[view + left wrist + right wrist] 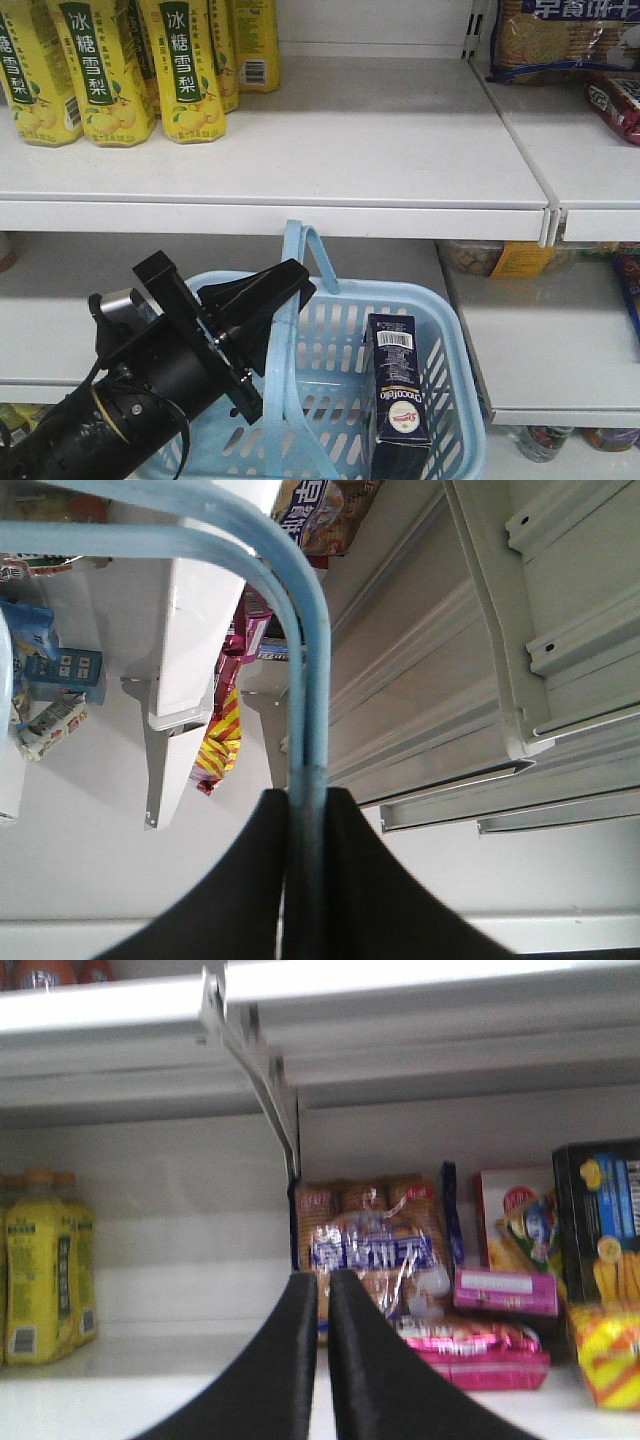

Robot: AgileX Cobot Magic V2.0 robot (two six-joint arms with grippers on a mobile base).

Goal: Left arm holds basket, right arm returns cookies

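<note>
- Stage of task: as we judge it, the holding half is in place and the returning half has not begun. The left end effector (298, 283) is clamped on the flat hoop handle (308, 680) of the basket (390, 290), and the blue strap passes between its two black wedge fingers.
- Position of the cookies (400, 390): we find the carton standing upright inside the basket, toward its right side, barcode near the top, with neither arm touching it.
- Right end effector (325, 1278): its wide flat fingers are drawn together with only a sliver between them and nothing held. It faces the shelf (160, 1400), where a bag of round biscuits (375, 1250) and pink packets (480, 1355) lie.
- Next move, in our reading: the right fingers must part, come down into the basket from above, and close on the carton's narrow faces. They must then lift it clear of rim and hoop and set it on the shelf.
- Materials: we note a stiff printed carton, dark navy and sharp-edged, which should grip firmly. The light blue moulded-plastic basket has slotted sides and is likely to sway if nudged. The shelf board is smooth and white, with glossy yellow bottles (190, 70) standing on it.
</note>
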